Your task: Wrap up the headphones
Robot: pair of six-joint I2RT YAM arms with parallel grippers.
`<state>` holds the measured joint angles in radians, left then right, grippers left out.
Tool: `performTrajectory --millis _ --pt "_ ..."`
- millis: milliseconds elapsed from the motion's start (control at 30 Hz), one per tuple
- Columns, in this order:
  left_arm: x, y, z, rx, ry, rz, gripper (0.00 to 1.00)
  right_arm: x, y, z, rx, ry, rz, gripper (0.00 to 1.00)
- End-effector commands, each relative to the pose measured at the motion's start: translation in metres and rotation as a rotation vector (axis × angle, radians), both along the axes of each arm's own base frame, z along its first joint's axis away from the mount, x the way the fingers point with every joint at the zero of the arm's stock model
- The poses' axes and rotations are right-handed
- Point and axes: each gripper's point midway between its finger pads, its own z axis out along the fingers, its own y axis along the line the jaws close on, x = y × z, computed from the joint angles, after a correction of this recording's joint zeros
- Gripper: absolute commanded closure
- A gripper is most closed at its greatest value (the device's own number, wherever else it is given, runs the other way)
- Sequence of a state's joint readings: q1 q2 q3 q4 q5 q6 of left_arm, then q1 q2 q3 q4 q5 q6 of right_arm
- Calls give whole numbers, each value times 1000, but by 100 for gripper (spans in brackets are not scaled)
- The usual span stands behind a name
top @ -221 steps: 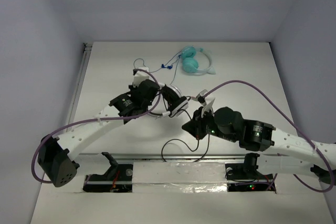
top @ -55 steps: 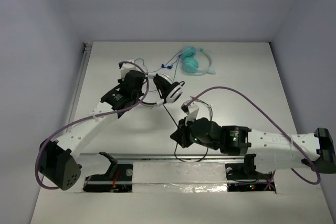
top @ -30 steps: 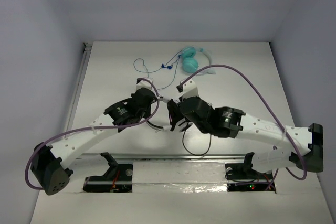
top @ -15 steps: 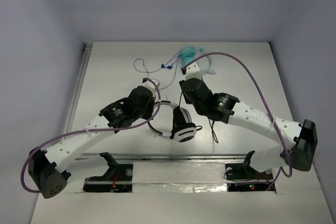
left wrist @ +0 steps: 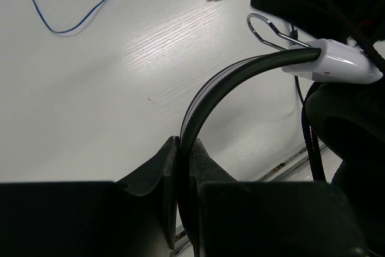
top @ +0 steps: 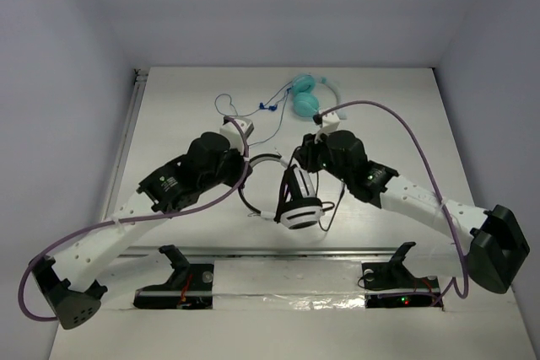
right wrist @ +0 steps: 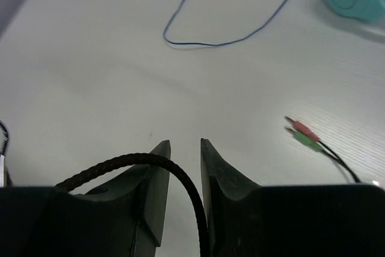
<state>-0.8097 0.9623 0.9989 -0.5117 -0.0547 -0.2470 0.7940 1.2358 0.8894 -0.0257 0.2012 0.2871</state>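
One hold on light black-and-white over-ear headphones (top: 291,200) mid white table (top: 169,115): left end effector (left wrist: 185,148) clamped on stiff, slick headband (left wrist: 240,76), right end effector (right wrist: 185,148) part open around limp braided dark cable (right wrist: 120,164), snag-prone.

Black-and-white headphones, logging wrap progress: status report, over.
Left gripper shut on black-and-white headband. Right gripper straddles braided black cable, grip unclear. Teal headphones lie apart, beyond.
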Motion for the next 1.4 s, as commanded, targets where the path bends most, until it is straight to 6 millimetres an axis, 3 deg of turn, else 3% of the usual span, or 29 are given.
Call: performTrajectory --millis 0,200,333,667,833,1033,1200,1233,1267,1367 --pt "1 -14 69 -184 -112 -24 100 -10 29 27 261 -65 138 68" --pt "5 -10 96 -219 -161 4 100 -28 29 28 399 -99 200 69" --pt "8 -11 120 -272 -195 26 100 -44 46 7 426 -30 315 66" --pt "15 -5 171 -374 -261 102 100 -51 61 -45 486 124 338 61" --pt "26 3 188 -396 -302 179 100 -56 52 -68 557 200 251 59" --pt "46 7 199 -417 -333 269 100 -82 46 -98 550 299 180 59" --pt "70 14 203 -447 -348 355 100 -113 56 -121 475 383 175 69" --pt "77 18 199 -448 -343 371 100 -121 61 -123 466 383 171 74" --pt "81 19 199 -462 -347 383 100 -126 63 -124 464 393 177 91" --pt "98 31 189 -470 -338 449 100 -144 72 -129 430 434 202 100"
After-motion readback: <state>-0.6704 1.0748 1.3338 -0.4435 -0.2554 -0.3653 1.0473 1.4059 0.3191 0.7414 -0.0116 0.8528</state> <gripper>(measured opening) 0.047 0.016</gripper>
